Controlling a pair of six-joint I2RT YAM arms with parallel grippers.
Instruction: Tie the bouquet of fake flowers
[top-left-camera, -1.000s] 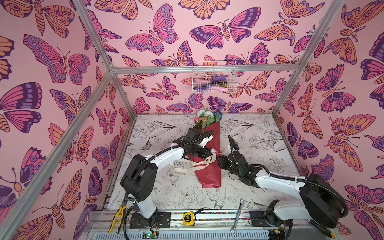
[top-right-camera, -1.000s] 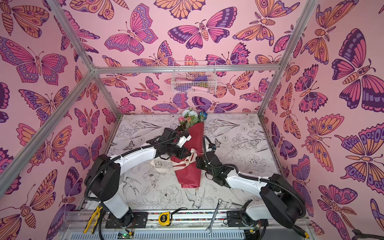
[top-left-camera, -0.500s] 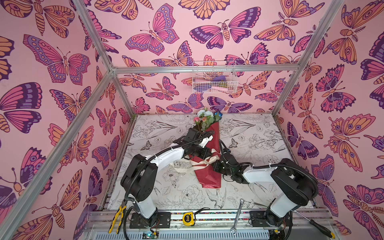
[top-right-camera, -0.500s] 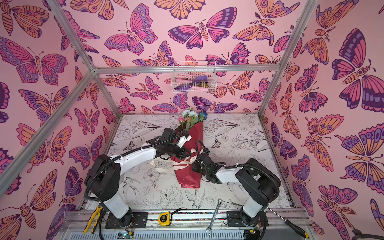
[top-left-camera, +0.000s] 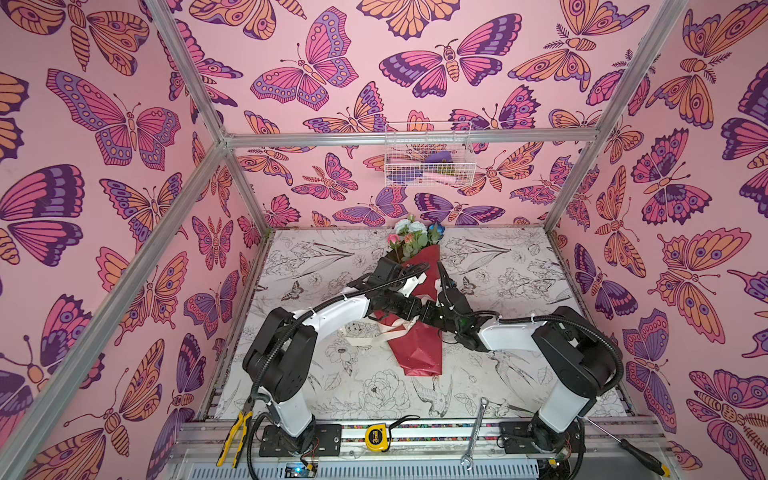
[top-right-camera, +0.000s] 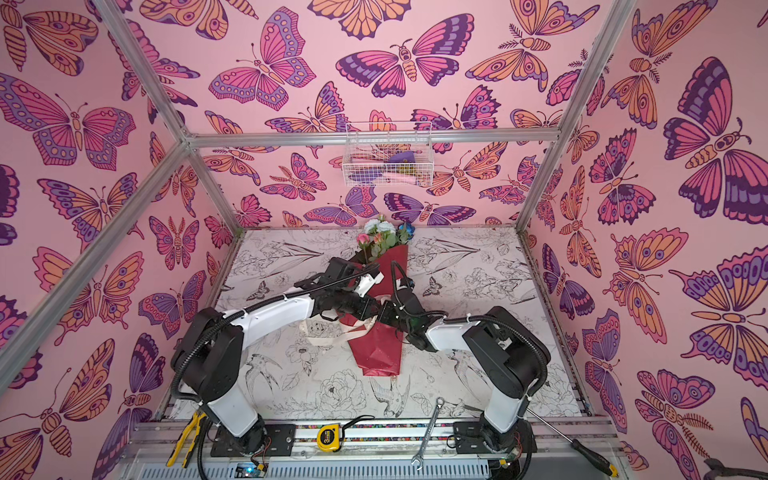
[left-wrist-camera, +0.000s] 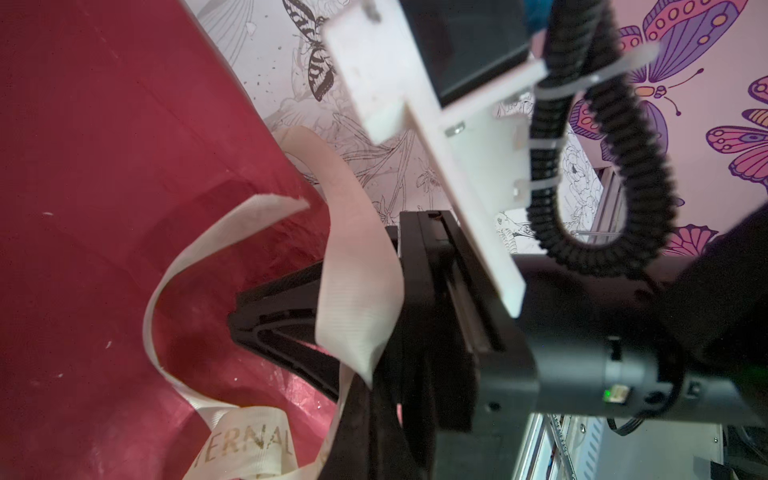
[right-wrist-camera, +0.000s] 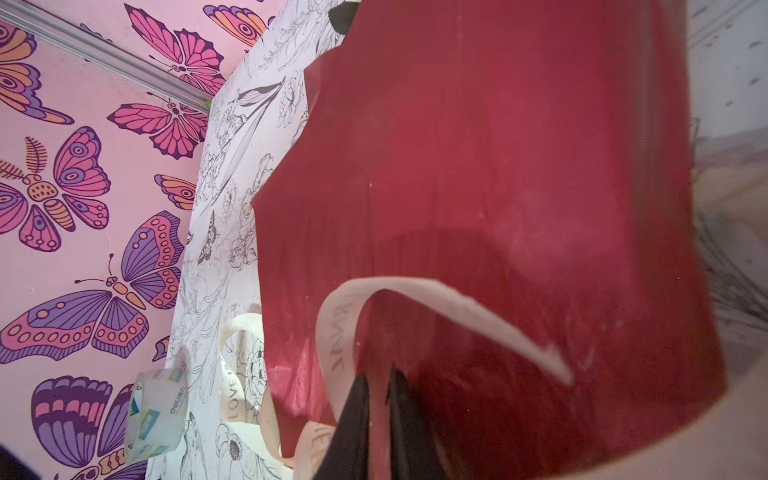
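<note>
Left pincer (top-left-camera: 415, 309) and right pincer (top-left-camera: 430, 312) meet tip to tip over the middle of the bouquet (top-left-camera: 417, 351) in both top views. Their jaws are too small there for me to read. The bouquet lies lengthwise down the middle of the table (top-left-camera: 519, 270), flower heads toward the back wall and its red paper cone toward my bases. The cream ribbon (top-left-camera: 365, 340) trails off its left side.

From my left wrist, my own dark fingers are pressed together where the lettered ribbon runs into them, so I take it as pinched. My right pincer lies across the red paper with a broad fold of ribbon draped over its fingers (left-wrist-camera: 274, 299).

From my right wrist, my two fingers stand almost together against the paper, with a thin slit between them. A ribbon loop arches beside one, and I cannot tell whether any of it is caught. A roll of clear tape (right-wrist-camera: 156, 411) sits on the table beside the ribbon.
</note>
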